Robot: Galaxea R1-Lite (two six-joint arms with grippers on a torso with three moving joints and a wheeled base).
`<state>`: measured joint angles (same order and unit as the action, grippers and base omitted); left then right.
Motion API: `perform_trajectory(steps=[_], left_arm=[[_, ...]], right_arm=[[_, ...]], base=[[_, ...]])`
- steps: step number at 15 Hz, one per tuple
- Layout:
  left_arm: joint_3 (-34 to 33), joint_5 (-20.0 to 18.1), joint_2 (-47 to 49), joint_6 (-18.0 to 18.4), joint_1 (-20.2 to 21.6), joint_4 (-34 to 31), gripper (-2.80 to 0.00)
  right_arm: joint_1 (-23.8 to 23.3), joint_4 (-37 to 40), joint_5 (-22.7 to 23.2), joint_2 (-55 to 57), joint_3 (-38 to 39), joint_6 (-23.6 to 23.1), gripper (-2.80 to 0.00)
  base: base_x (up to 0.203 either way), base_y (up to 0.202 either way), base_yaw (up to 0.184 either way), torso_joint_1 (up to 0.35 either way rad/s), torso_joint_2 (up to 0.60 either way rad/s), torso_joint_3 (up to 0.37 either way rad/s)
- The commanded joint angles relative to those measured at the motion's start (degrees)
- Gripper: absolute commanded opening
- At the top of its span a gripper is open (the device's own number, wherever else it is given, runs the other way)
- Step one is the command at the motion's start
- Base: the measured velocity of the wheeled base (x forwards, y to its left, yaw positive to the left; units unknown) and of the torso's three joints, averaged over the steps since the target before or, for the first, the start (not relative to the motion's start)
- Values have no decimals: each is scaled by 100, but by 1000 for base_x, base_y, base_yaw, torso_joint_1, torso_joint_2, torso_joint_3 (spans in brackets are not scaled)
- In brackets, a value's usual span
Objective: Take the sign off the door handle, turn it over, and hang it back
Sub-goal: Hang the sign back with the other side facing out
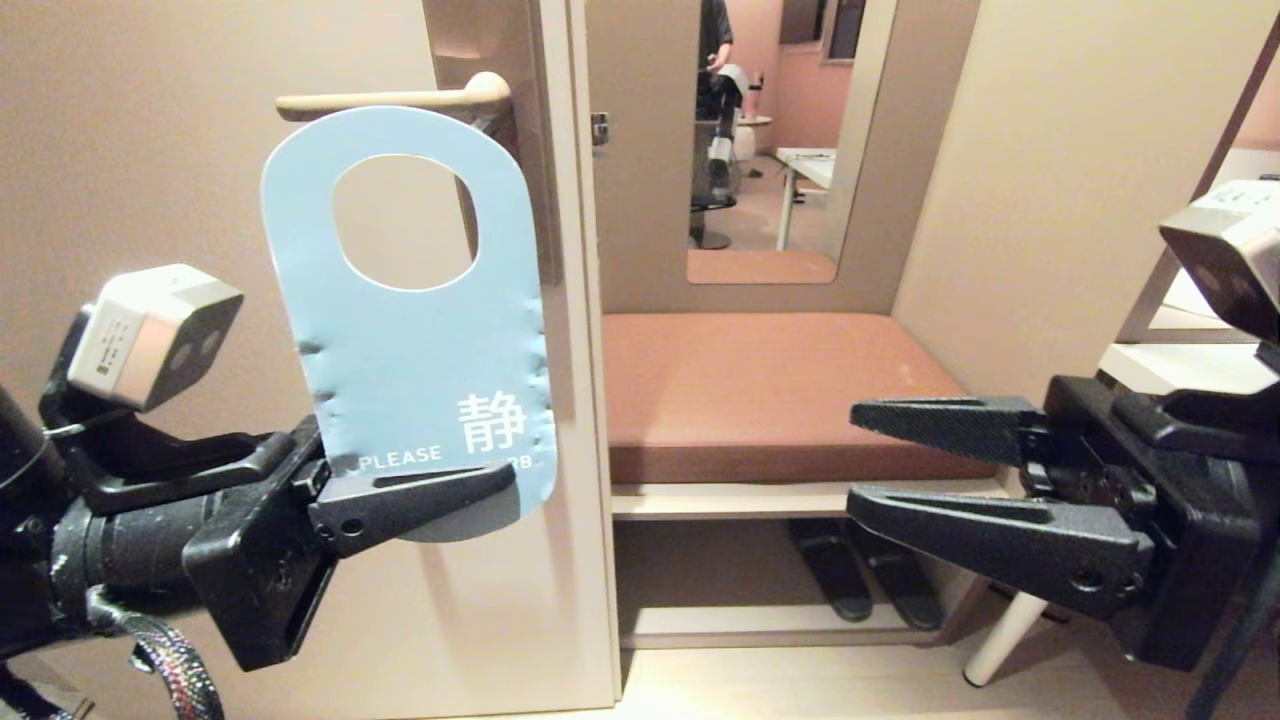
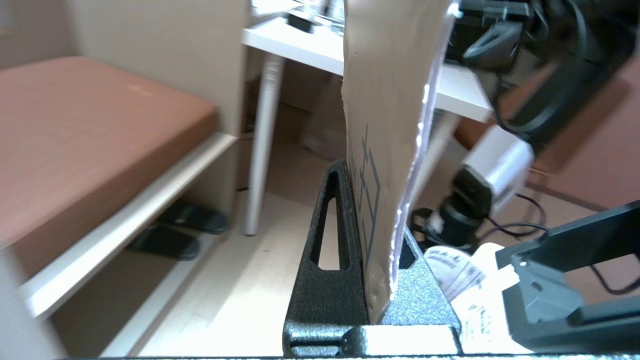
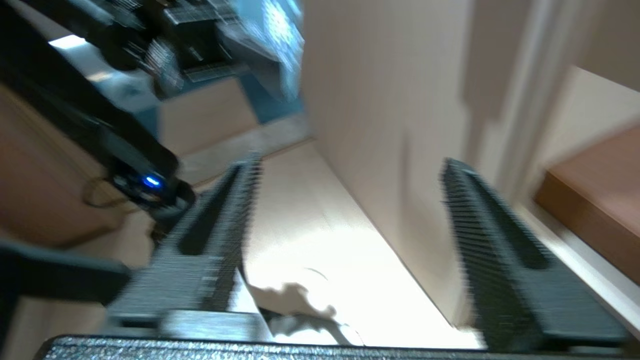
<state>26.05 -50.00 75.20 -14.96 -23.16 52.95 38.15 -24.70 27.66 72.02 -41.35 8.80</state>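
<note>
My left gripper [image 1: 500, 480] is shut on the bottom end of the sign [image 1: 400, 340] and holds it upright, blue side toward the head camera. The sign's hole is free; only the door shows through it. Its rounded top sits just below the cream door handle [image 1: 390, 100], which is bare. In the left wrist view the sign [image 2: 390, 100] stands edge-on, pinched between the black fingers [image 2: 330, 290]. My right gripper [image 1: 851, 456] hangs open and empty at the right, level with the sign's lower end and well apart from it. Its two fingers [image 3: 480, 240] stand wide apart over the floor.
The door's free edge [image 1: 585, 400] runs just right of the sign. Beyond it is a brown cushioned bench [image 1: 760, 390] with dark slippers [image 1: 840, 580] underneath. A person [image 1: 715, 60] shows in the mirror behind. A white table [image 1: 1180, 365] stands behind my right arm.
</note>
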Motion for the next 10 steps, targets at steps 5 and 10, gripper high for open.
perform_trajectory(steps=[5,10], left_arm=[[-546,-20,-872,-68,568,23,-280],[-612,-3,-1035,-52,1015,13,-280]], right_arm=[[-35,-25,-2017,-708,1013,-366,-280],[-629,-33,-2952,-1745,2452,-392,-280]], base=[[0,0,0,0,0,0],[0,0,0,0,0,0]])
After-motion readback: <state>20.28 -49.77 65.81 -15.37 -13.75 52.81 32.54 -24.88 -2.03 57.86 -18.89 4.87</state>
